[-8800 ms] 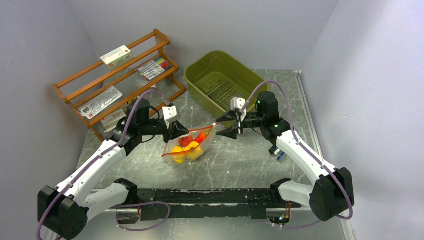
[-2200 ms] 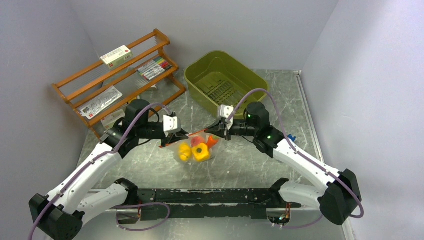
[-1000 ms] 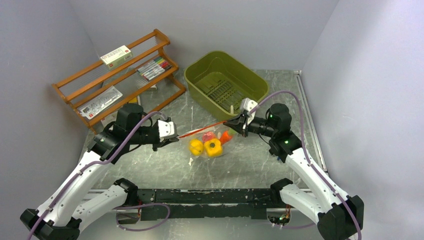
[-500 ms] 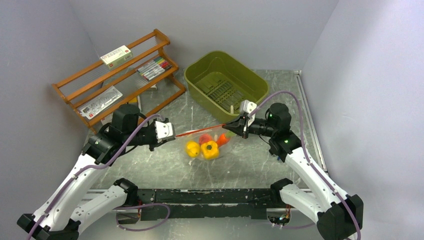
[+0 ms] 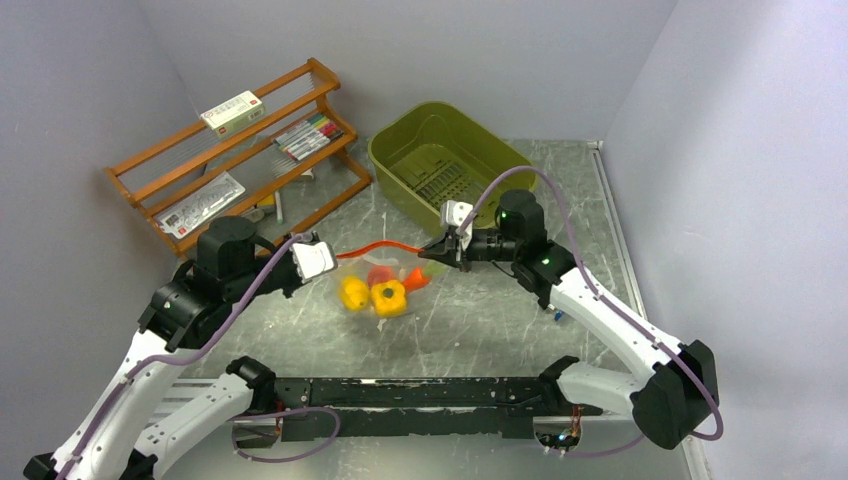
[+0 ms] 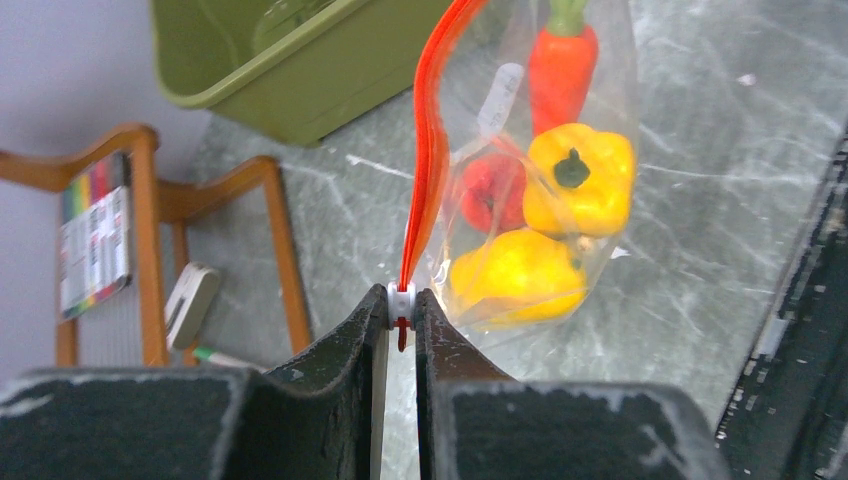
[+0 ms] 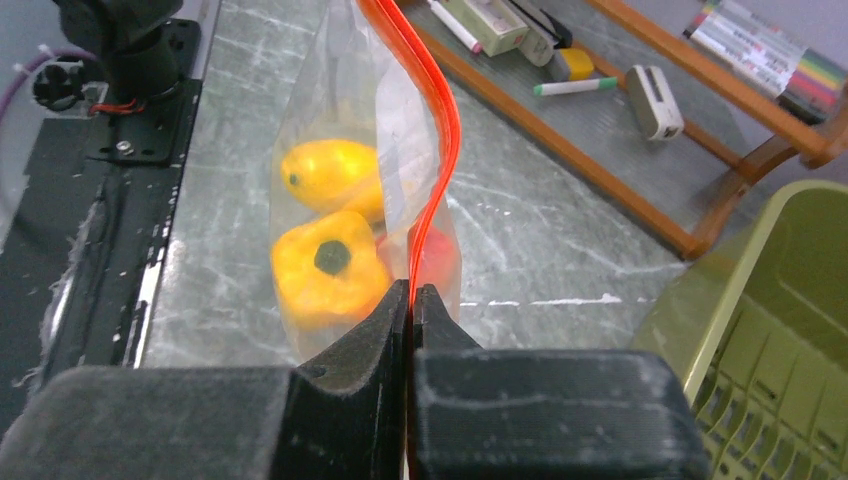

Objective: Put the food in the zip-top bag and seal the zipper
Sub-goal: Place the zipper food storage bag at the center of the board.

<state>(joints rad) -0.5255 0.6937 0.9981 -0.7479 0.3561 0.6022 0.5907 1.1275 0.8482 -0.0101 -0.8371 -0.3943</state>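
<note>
The zip-top bag (image 5: 388, 290) hangs between my two grippers over the table's middle. Through its clear plastic shows the food: a yellow pepper (image 6: 580, 180), another yellow piece (image 6: 520, 275), a red round one (image 6: 490, 190) and a carrot (image 6: 560, 70). The red-orange zipper (image 5: 385, 247) bows slightly between the grippers. My left gripper (image 6: 401, 300) is shut on the small white slider at the strip's left end. At the strip's other end my right gripper (image 7: 410, 295) is shut on the zipper (image 7: 440, 130) itself. The strip's two sides run close together.
The olive-green basket (image 5: 450, 160) stands just behind the right gripper. A wooden rack (image 5: 235, 165) with markers (image 5: 308, 135), boxes and packets stands at the back left. The arms' black base rail (image 5: 410, 395) runs along the near edge.
Both grippers and the bag have shifted left over the last second. The left arm has drawn back to the left, and the zipper strip, nearly straight before, now bows.
</note>
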